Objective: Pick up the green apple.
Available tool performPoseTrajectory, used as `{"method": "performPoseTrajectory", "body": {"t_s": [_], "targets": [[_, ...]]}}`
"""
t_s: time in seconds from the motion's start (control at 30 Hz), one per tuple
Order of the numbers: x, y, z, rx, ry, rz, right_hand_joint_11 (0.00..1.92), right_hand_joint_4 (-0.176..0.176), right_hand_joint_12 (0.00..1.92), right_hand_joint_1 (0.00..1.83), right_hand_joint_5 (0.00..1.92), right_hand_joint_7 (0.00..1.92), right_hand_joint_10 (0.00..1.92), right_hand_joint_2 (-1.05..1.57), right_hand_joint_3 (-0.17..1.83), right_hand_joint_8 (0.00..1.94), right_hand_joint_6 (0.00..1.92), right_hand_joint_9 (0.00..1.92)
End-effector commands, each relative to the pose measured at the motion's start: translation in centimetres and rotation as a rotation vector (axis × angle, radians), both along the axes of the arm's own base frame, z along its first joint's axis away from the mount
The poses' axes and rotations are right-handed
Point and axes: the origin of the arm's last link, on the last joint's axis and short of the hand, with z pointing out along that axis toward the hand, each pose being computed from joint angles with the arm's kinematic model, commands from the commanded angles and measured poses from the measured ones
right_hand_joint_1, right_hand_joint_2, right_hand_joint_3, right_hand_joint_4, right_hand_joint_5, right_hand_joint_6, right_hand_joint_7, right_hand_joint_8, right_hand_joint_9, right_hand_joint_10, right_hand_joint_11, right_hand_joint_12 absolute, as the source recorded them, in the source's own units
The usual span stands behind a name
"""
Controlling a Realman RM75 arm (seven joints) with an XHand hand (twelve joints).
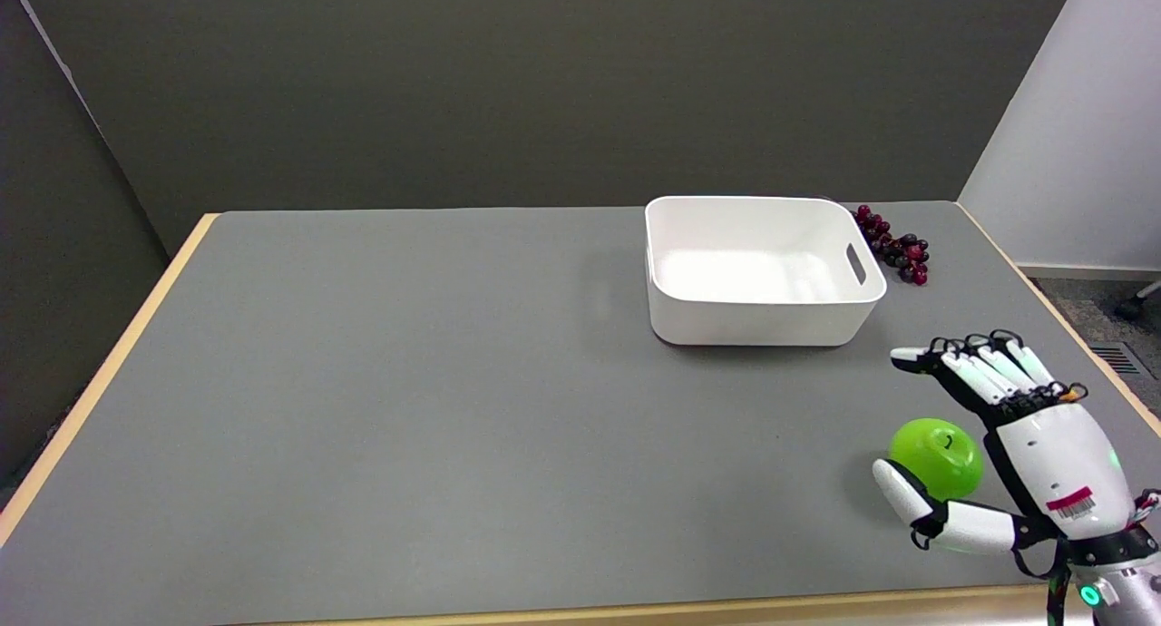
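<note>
Head view: the right hand (1007, 445) sits low at the table's (408, 381) near right corner, fingers spread and holding nothing, with the green apple (936, 457) resting on the grey surface in the hollow of the palm. The long fingers (984, 372) stretch out beyond the apple on its far side; the thumb (907, 494) reaches under its near side and looks to be touching it or just short of it, though I cannot tell which.

The step in hand seems to be closing the grasp. To do it well, the fingers should curl down over the apple's far side while the thumb presses from the near side, so the round fruit is squeezed toward the palm and not pushed out leftward through the open side. A smooth, round apple will likely roll if one side touches first, so both sides ought to meet it together, and the lift should wait until it is snug.

Well beyond the apple stands a white bin (762, 272), and just beside the bin's right wall lies a bunch of dark red grapes (893, 243); both are well apart from the apple.
</note>
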Motion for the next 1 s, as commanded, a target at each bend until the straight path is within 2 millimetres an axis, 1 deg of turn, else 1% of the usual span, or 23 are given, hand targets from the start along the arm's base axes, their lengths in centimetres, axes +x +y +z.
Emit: {"method": "performPoseTrajectory", "body": {"t_s": [0.03,0.2,0.5,0.67,0.8,1.0], "targets": [[-1.9,1.8,0.8,-0.063,0.018,-0.035,0.11,0.031,1.33,0.37,0.37,0.49,0.96,0.59,0.81,0.55,0.69,0.31],[-1.7,1.1,1.8,-0.09,0.019,-0.024,0.12,0.033,1.33,0.36,0.37,0.49,0.96,0.59,0.81,0.55,0.69,0.31],[-1.8,-1.4,4.6,-0.126,-0.015,-0.048,0.12,0.036,1.34,0.36,0.37,0.5,0.97,0.59,0.81,0.55,0.69,0.31],[-2.8,-2.2,5.8,-0.163,-0.043,-0.111,0.12,0.036,1.33,0.36,0.37,0.49,0.96,0.59,0.81,0.55,0.69,0.31],[-3.6,-2.4,6.0,-0.177,-0.047,-0.149,0.11,0.037,1.32,0.35,0.37,0.49,0.95,0.59,0.81,0.54,0.69,0.3],[-5.0,-1.9,6.0,-0.212,-0.063,-0.19,0.1,0.038,1.31,0.35,0.36,0.47,0.93,0.59,0.8,0.52,0.67,0.28]]}}
